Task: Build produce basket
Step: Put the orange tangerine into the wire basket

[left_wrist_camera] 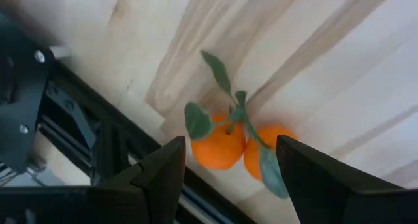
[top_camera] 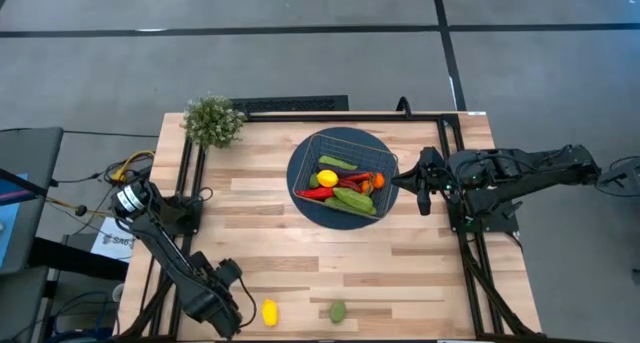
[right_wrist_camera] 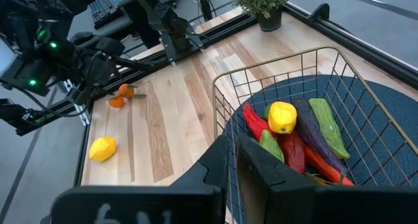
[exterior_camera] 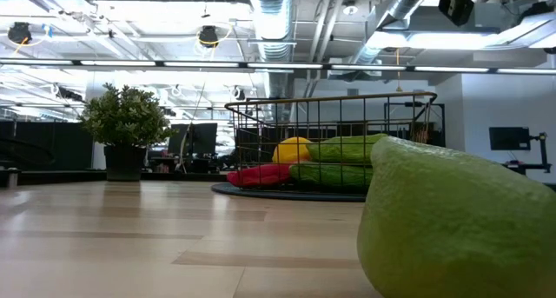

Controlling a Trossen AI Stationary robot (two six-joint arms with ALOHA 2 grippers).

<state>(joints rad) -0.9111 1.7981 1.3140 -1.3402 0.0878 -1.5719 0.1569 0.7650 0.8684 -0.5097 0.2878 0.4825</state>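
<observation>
Produce (top_camera: 345, 186) lies mostly in the wire basket (top_camera: 386, 155), which sits on a round dark blue mat (top_camera: 300, 183) toward the far middle part of the table (top_camera: 280, 243). Inside I see a yellow lemon (right_wrist_camera: 282, 117), a red pepper (right_wrist_camera: 253, 122), a purple eggplant (right_wrist_camera: 310, 134) and green cucumbers (right_wrist_camera: 328, 127).

My left fingers (left_wrist_camera: 228, 175) are spread apart at the near left corner of the table, above a pair of small oranges (left_wrist_camera: 241, 147) with green leaves. The oranges lie right against the table's edge, beside the black frame rail (left_wrist_camera: 85, 129), so there is little room on that side. I am not touching them.

A second lemon (top_camera: 269, 312) and a lime (top_camera: 338, 311) lie near the front edge, apart from each other, with a wide stretch of bare wood between them and the basket.

My right fingers (right_wrist_camera: 234, 160) are close together, holding nothing, just outside the basket's right rim.

A leafy potted plant (top_camera: 212, 121) stands at the far left corner.

A white label beside my left arm carries print too small to read.
</observation>
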